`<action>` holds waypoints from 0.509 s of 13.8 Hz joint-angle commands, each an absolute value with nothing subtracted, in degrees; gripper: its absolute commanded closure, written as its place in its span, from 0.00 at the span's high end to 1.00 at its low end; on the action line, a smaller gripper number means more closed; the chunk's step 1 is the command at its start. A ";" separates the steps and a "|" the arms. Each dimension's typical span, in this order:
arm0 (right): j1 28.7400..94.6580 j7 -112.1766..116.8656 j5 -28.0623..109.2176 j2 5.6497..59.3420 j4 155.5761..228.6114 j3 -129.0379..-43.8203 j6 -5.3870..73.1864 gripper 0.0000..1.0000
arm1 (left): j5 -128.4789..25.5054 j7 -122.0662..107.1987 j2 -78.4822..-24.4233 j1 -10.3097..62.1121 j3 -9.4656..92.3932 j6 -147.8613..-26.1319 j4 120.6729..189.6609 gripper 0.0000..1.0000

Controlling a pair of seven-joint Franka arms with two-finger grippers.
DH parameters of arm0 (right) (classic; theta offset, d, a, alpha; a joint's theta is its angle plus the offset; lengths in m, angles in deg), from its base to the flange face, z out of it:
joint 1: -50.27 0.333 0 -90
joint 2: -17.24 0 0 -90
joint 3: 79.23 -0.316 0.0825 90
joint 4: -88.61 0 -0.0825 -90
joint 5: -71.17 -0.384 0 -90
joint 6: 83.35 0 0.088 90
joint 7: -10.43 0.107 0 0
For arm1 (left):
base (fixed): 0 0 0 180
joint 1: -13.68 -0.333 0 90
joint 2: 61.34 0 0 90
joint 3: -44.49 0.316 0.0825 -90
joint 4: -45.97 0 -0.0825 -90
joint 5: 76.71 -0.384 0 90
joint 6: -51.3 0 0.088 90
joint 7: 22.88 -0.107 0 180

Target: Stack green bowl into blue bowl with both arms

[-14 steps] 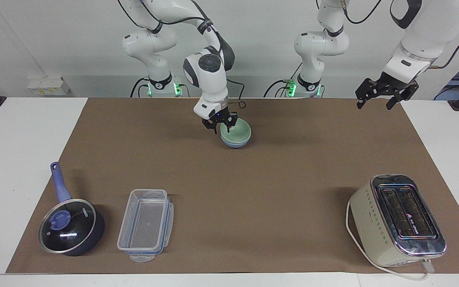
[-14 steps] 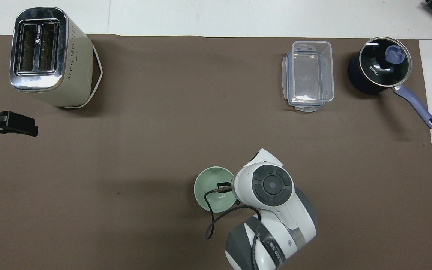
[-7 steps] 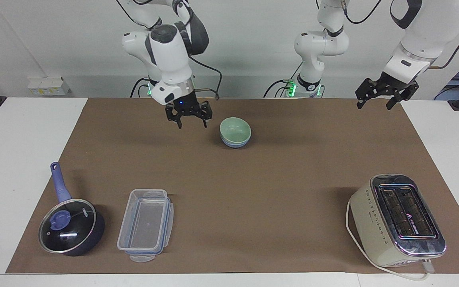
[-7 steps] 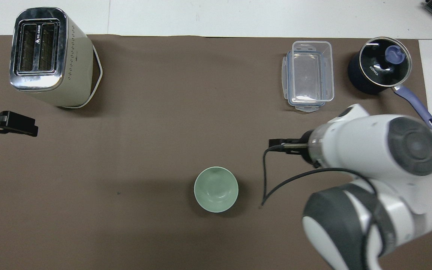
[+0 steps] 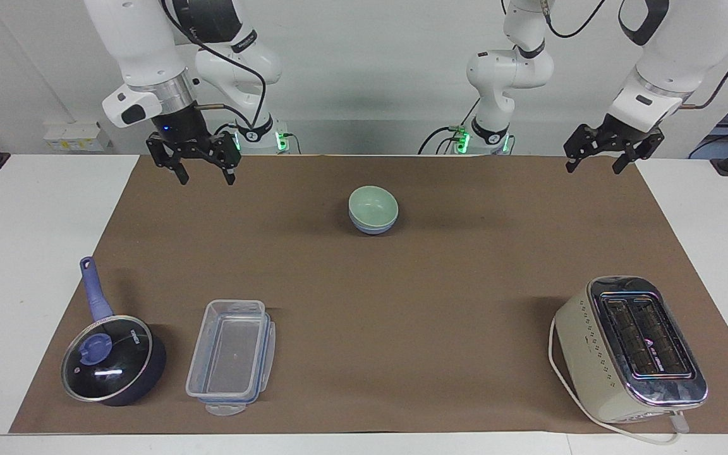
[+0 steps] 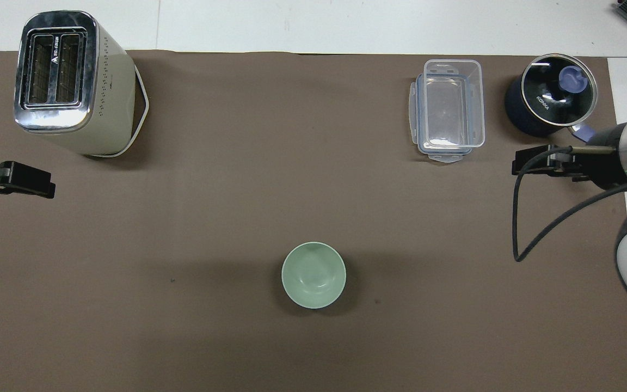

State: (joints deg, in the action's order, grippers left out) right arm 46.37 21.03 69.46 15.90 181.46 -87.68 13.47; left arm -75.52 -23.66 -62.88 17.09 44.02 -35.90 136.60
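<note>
The pale green bowl (image 5: 373, 204) sits nested inside the periwinkle-blue bowl (image 5: 373, 229) on the brown mat, near the robots' edge at mid-table. In the overhead view only the green bowl (image 6: 313, 275) shows and it hides the blue one. My right gripper (image 5: 205, 175) is open and empty, raised over the mat's corner toward the right arm's end, well apart from the bowls; it also shows in the overhead view (image 6: 523, 163). My left gripper (image 5: 594, 165) is open and empty, held up over the mat's edge at the left arm's end, where the arm waits.
A cream toaster (image 5: 632, 347) stands far from the robots at the left arm's end. A clear plastic container (image 5: 231, 354) and a dark lidded saucepan (image 5: 111, 357) with a blue handle stand far from the robots at the right arm's end.
My right gripper let go of the green bowl's rim, rose and swung away toward the right arm's end. The stacked bowls stayed put. The left arm has not moved.
</note>
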 commanded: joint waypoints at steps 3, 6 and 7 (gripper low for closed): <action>46.06 20.98 72.66 21.11 168.85 -88.28 0.62 1.00 | -76.45 -24.02 -63.18 16.50 43.52 -34.75 136.06 1.00; 46.23 21.42 72.22 17.26 174.18 -88.37 -0.56 1.00 | -76.45 -24.02 -63.10 16.50 43.52 -34.75 136.06 1.00; 46.23 21.33 72.22 15.59 176.82 -88.37 0.66 1.00 | -76.45 -24.02 -63.18 16.50 43.52 -34.75 136.06 1.00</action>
